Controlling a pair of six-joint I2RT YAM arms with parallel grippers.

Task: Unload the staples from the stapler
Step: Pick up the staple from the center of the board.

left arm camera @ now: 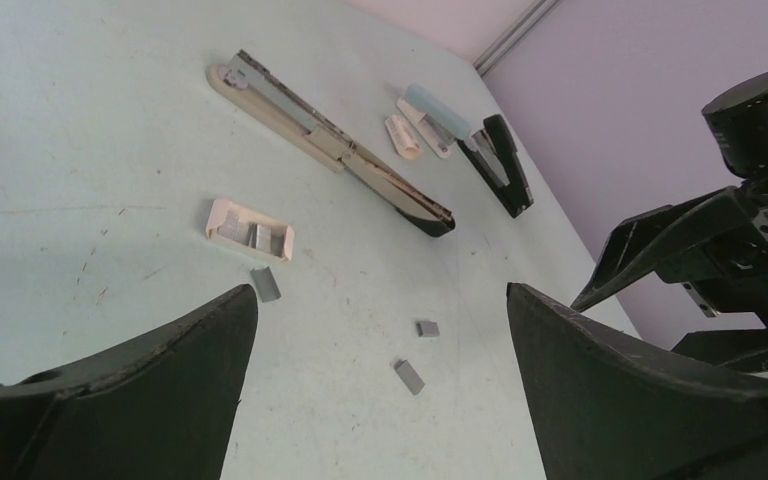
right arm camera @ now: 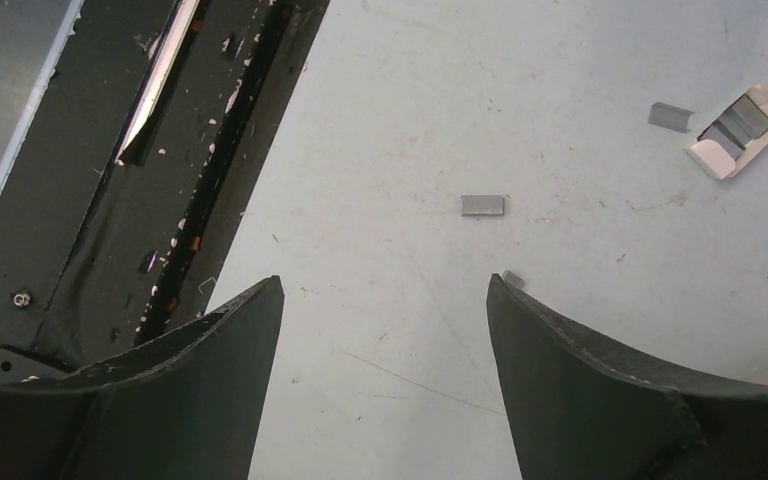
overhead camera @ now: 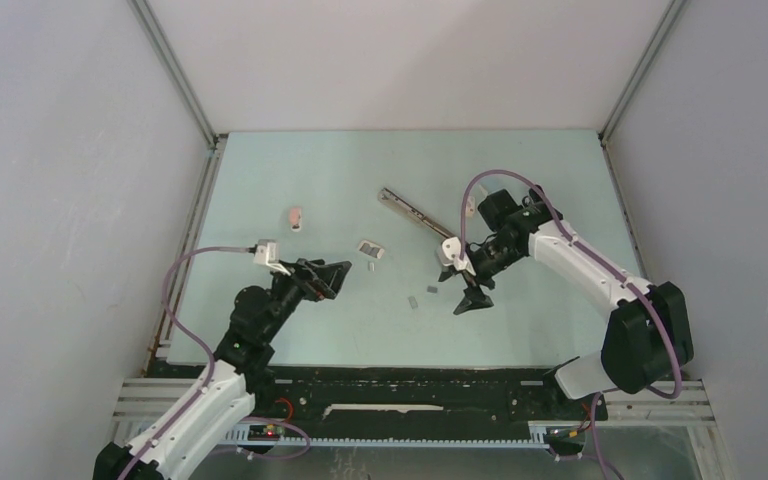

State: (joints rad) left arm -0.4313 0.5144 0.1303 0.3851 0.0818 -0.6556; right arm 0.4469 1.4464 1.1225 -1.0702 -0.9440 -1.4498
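A: Silvery-grey staples (left arm camera: 266, 283) lie loose on the table (left arm camera: 80, 150): one strip just beside the staple box (left arm camera: 222, 213), two farther from it.
B: Confirmed. We see the left gripper (left arm camera: 380, 290) and right gripper (right arm camera: 384, 280) both spread, holding nothing.

I find no text, label, brand, number or sign that I can read in any of my views. The long opened stapler (left arm camera: 320, 150), the small pale box (left arm camera: 222, 213) and the loose staples (left arm camera: 265, 283) on the bench (left arm camera: 80, 120) show only plain surfaces, with any marking too small or blurred to make out.
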